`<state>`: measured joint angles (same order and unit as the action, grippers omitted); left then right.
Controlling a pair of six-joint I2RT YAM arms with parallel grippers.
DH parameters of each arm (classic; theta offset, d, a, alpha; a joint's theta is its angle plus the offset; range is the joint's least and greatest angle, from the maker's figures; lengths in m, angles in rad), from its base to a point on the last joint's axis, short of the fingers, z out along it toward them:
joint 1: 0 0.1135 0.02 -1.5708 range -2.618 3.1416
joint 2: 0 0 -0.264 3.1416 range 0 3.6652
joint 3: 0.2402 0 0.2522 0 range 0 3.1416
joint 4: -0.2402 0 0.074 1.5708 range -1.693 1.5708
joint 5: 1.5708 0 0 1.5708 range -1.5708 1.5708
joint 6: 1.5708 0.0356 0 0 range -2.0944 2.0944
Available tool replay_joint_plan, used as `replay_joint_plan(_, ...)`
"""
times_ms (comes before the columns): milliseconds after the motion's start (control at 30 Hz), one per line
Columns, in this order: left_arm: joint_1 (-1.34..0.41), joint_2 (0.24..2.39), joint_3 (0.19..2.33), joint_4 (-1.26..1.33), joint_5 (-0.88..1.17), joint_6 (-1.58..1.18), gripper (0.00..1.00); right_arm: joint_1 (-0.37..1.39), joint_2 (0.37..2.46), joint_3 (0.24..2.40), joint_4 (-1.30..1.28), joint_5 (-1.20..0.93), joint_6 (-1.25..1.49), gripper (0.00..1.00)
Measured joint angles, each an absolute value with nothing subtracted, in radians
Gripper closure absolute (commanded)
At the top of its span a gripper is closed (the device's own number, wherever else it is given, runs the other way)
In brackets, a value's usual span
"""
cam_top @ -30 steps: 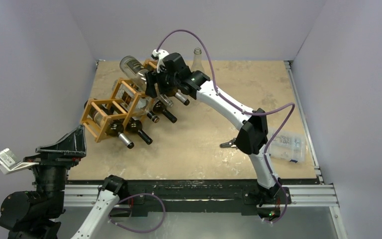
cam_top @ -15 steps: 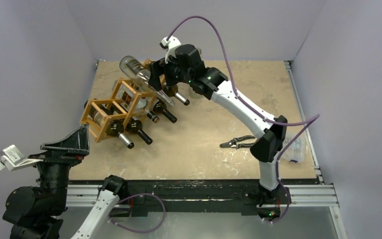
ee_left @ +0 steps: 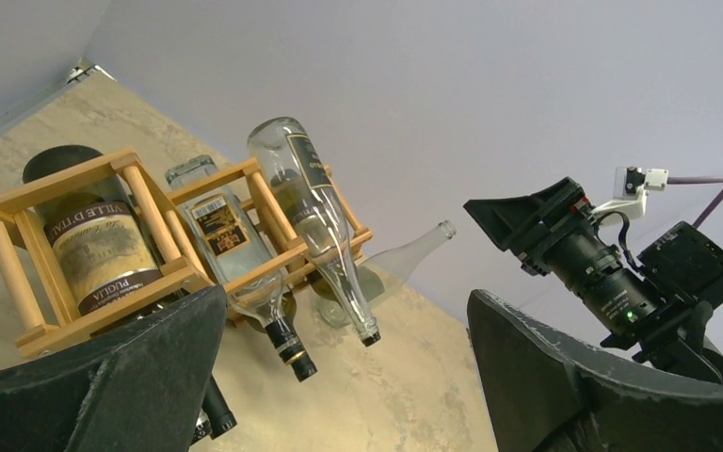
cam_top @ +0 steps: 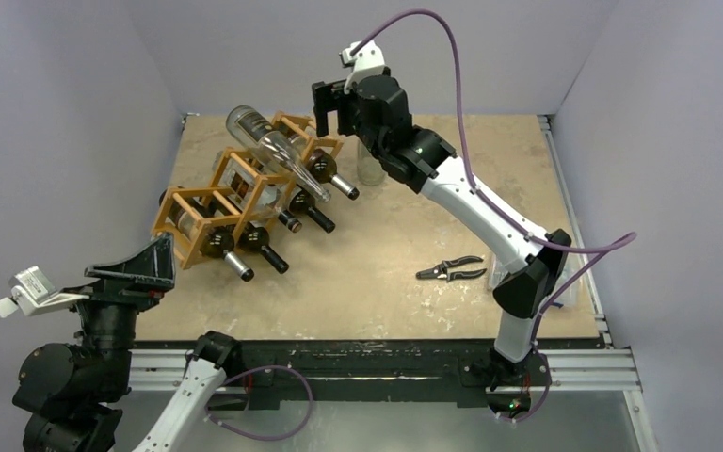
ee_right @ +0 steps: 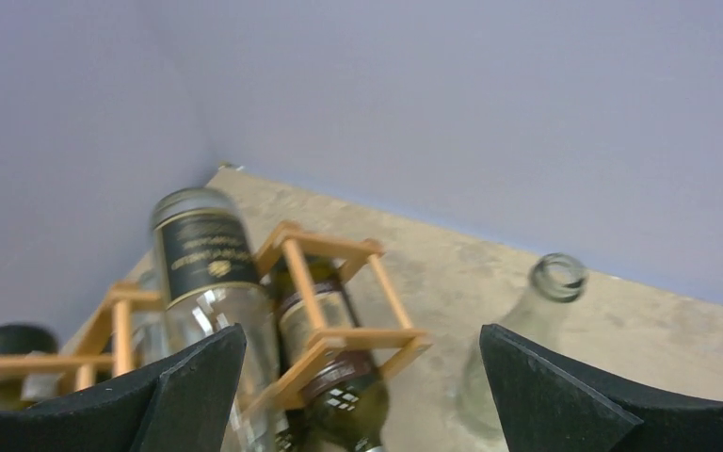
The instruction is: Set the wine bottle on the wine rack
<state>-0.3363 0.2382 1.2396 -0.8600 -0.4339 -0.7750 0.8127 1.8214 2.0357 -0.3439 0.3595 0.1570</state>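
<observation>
Both arms are raised, claws spread and empty: right gripper (ee_right: 360, 337) above the light wooden lattice wine rack (ee_right: 306, 281), left gripper (ee_left: 346, 297) beside it; clear glass wine bottle (cam_top: 278, 150) lies slanted on top.

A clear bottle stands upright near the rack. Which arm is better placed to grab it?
Right. The right gripper hovers open beside the upright bottle, while the left gripper is far off at the near left, beyond the wine rack.

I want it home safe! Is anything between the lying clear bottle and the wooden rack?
Nothing visible. The clear bottle lies tilted on top of the wine rack; the right gripper hangs open, apart from it.
</observation>
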Motion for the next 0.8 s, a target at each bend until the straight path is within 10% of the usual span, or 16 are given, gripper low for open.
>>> replay_joint_plan(533, -0.336, 0.238, 1.24, -0.909, -0.427, -0.785, 0.0, 0.619, 2.031, 2.153, -0.316, 0.473, 0.088, 0.01)
replay_joint_plan(800, -0.336, 0.238, 1.24, -0.917, -0.42, -0.796, 0.0, 0.591, 2.104, 2.173, -0.314, 0.422, 0.09, 0.17)
